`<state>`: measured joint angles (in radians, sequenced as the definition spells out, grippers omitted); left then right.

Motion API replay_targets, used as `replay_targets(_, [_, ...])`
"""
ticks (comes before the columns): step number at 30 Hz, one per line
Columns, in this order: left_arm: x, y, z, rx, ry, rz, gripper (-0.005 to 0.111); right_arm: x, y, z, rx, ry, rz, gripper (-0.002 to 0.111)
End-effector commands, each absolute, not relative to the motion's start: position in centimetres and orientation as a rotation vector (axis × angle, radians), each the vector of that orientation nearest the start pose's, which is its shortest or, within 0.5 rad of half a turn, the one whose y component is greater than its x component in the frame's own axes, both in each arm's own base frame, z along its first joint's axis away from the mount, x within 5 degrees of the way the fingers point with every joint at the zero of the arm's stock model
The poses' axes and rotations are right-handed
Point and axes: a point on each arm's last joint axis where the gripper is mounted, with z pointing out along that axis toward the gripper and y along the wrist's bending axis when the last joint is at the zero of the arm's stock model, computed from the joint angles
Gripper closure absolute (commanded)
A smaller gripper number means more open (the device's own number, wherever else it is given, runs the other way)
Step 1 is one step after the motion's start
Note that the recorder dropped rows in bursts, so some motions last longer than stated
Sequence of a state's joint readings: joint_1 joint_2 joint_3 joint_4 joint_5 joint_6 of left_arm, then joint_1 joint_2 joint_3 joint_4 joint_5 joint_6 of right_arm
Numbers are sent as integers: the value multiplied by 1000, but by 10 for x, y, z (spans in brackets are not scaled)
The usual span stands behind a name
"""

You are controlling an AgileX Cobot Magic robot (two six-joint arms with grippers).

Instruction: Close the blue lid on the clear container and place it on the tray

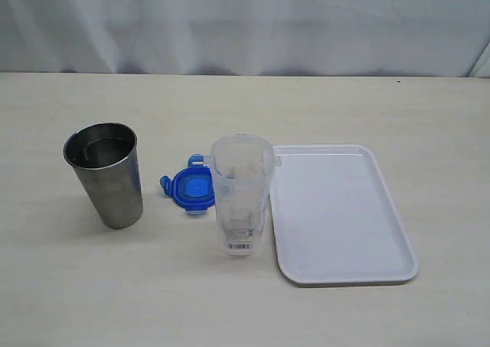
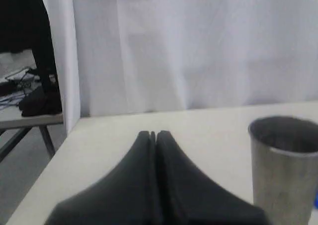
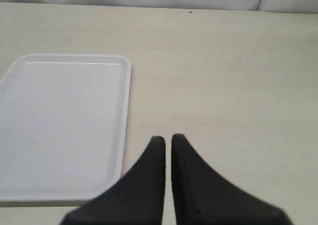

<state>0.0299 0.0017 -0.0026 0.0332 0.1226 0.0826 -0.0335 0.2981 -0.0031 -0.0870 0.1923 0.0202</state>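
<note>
The clear container point(image 1: 241, 198) stands upright and uncovered in the middle of the table, a barcode label near its base. Just left of it and slightly behind, the blue lid point(image 1: 190, 188) lies flat on the table. The white tray point(image 1: 342, 213) lies bare to the container's right, its left rim close beside the container; the right wrist view shows it as well point(image 3: 59, 125). Neither arm appears in the exterior view. My left gripper point(image 2: 153, 134) is shut with nothing in it, above the table near the steel tumbler. My right gripper point(image 3: 168, 138) is shut, holding nothing, beside the tray's edge.
A steel tumbler point(image 1: 105, 175) stands upright left of the lid, also at the edge of the left wrist view point(image 2: 285, 168). A white curtain point(image 1: 245, 25) hangs behind the table. Off the table's left edge stands another table with dark cables point(image 2: 30, 98).
</note>
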Motion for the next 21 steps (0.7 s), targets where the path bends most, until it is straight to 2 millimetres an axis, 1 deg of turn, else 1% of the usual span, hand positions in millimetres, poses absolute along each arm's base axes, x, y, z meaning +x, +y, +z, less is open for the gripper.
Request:
replay_targets(1, [56, 1, 217, 27, 1437, 70, 107, 75, -4, 177, -29, 1963, -82, 104])
replay_targets(9, [49, 1, 242, 13, 1157, 69, 107, 75, -4, 177, -29, 1963, -82, 104])
replay_targets(13, [42, 2, 255, -59, 993, -54, 107, 75, -4, 177, -29, 1963, -82, 104])
replay_targets(15, [39, 1, 259, -64, 939, -83, 107, 75, -4, 177, -29, 1963, -82, 104])
replay_targets(17, [37, 0, 264, -52, 917, -79, 107, 75, -4, 177, -29, 1963, -82, 104])
replay_targets(19, [39, 0, 272, -72, 931, -128, 106, 75, -4, 177, -29, 1963, -82, 104])
replay_targets(21, [45, -4, 277, -25, 972, -120, 97, 75, -4, 177, -29, 1963, -82, 104])
